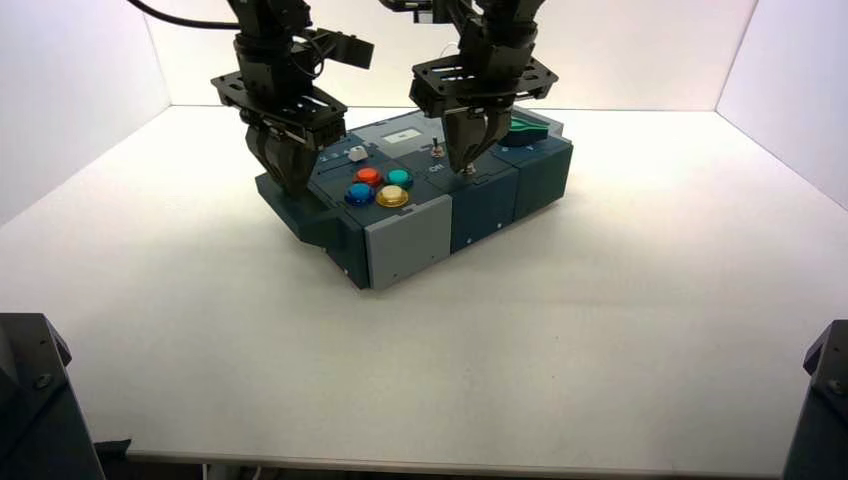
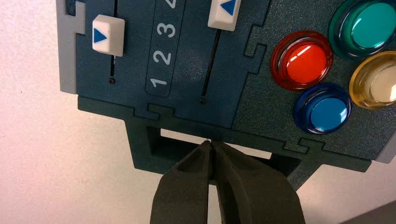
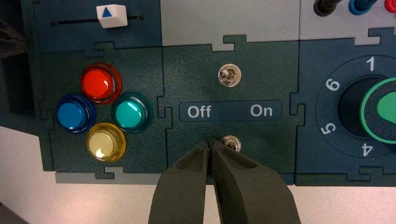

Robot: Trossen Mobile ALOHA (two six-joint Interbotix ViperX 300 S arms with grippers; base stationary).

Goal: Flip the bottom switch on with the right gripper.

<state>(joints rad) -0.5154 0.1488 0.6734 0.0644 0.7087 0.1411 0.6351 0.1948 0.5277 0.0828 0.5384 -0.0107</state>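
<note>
Tabletop [image 1: 400, 380]: pale, broad, carries everything below.
Box [image 1: 405, 245]: sits at an angle on the tabletop, in dark green, navy and grey panels.
Right pincer [image 3: 209, 141]: points down over the switch panel, near the navy front face [image 1: 485, 215] – narrow, fingertips together, nothing held.
Left pincer [image 2: 210, 142]: over the dark green open frame [image 2: 140, 144] at the box's left end – also narrow, fingertips together, nothing held.
Green knob [image 3: 387, 107]: on the right part of the box, inside a ring of white numerals.
Round buttons [image 3: 97, 84]: red, blue, yellow and green, clustered to the left of the switch panel.
White slider caps [image 2: 108, 35]: two, on navy panels at the left end, marked with blue triangles.
Wire plugs [image 3: 327, 5]: black, blue and red, on a light panel farther back.
Upper switch [image 3: 229, 74]: silver toggle behind the "Off / On" label; leans toward Off.
Bottom switch [image 3: 232, 143]: silver toggle, in front of that label, nearer the navy face. Lies just beside the right pincer's tips, partly hidden; cannot tell lever position or contact.
</note>
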